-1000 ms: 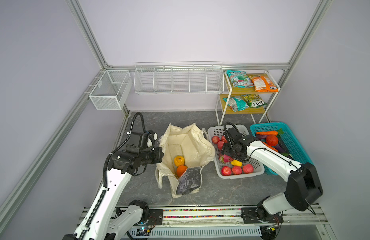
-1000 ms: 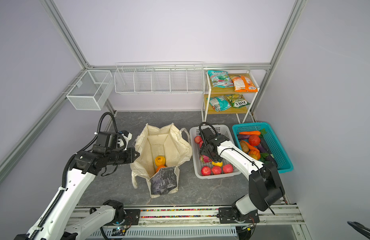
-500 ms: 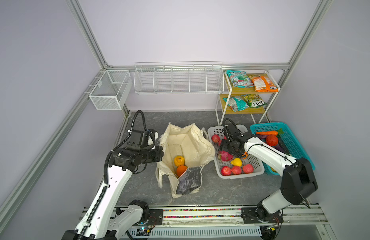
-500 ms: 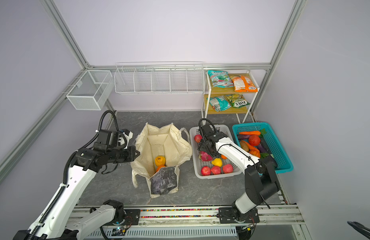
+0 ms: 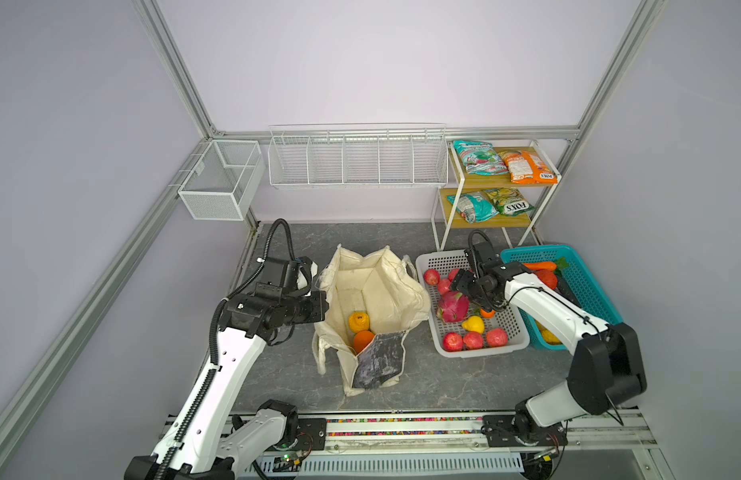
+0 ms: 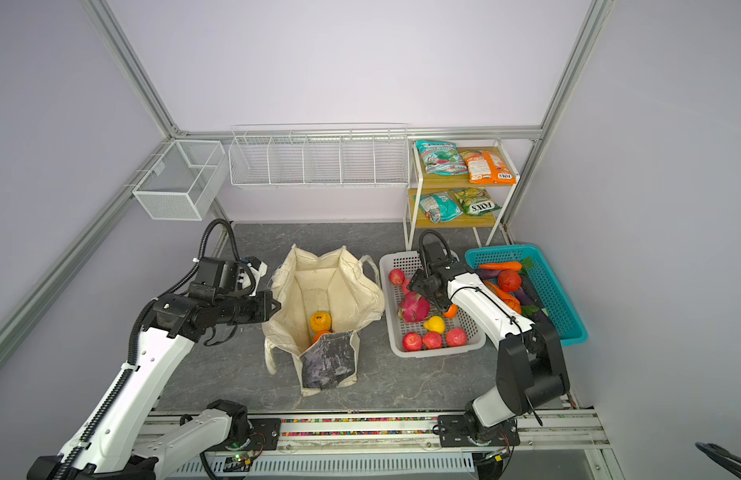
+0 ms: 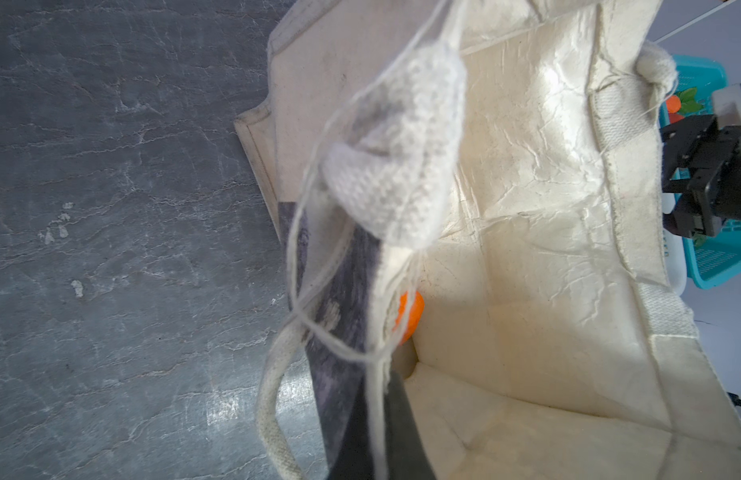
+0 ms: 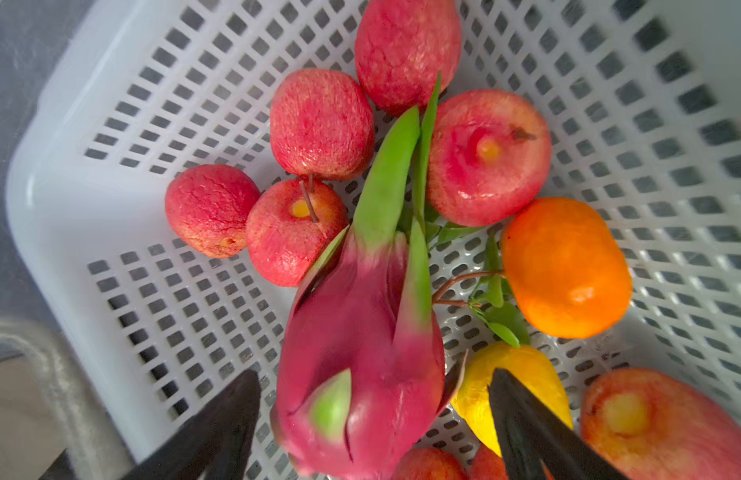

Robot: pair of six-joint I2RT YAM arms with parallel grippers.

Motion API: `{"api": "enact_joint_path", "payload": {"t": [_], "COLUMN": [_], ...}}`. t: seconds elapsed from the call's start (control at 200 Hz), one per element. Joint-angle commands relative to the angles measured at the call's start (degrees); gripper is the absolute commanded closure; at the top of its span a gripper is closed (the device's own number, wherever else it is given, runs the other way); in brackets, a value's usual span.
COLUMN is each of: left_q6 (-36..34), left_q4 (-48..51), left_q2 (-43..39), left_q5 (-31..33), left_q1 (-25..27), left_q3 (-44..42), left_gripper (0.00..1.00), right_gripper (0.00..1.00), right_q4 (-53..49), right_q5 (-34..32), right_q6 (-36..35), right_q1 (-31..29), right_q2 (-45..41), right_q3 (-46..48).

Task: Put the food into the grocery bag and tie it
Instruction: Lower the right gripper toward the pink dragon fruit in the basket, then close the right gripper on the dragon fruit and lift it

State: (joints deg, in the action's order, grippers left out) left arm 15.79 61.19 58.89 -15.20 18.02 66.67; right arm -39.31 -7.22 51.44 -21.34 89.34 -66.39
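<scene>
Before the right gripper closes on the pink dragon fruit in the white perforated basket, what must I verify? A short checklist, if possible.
1. Right gripper open, straddling the pink dragon fruit with green tips: ok.
2. Fingers clear of the small yellow pear-like fruit: cannot tell.
3. Left gripper shut on the rim of the cream canvas tote: ok.
4. Tote mouth open: ok.
5. Room inside beside the bumpy yellow-orange fruit and large orange: ok.

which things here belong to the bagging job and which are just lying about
Job: tote, dragon fruit, orange, bumpy fruit, pear.
Lying about: apples, white basket, teal basket, wire rack, teal and orange packets.
</scene>
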Motion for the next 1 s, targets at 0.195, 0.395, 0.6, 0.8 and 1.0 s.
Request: {"api": "enact_joint_path", "payload": {"t": [0.195, 0.395, 0.6, 0.8, 1.0], "left_q6": [-1.12, -1.49, -1.46, -1.29, -1.38], "left_q4": [1.04, 1.64, 1.75, 1.57, 1.65], "left_q2": [0.22, 0.10, -0.01, 0.15, -0.08], "left_q5": [0.52, 1.13, 1.15, 1.03, 1.05], "left_q1": [0.22, 0.26, 0.23, 0.18, 0.22], "left_q3": [1.26, 1.26, 1.26, 1.35, 1.35], "left_gripper": [1.00, 1.00, 1.00, 1.00, 1.00], "right_gripper": [0.11, 0.11, 0.06, 0.06, 0.22], "right_q4": [3.67, 6.85, 8.05, 8.91, 8.55], "right_q5": [4.76, 6.12, 6.60, 7.18, 7.18], "right_q6": [0.85, 1.21, 0.77, 0.60, -0.52], "right_q1": [0.42, 1.41, 2.09, 2.45, 2.47], "right_q2": [5.94, 8.16, 8.67, 7.30, 3.87], "right_q3": [1.22, 2.58, 3.26, 4.51, 4.93]}}
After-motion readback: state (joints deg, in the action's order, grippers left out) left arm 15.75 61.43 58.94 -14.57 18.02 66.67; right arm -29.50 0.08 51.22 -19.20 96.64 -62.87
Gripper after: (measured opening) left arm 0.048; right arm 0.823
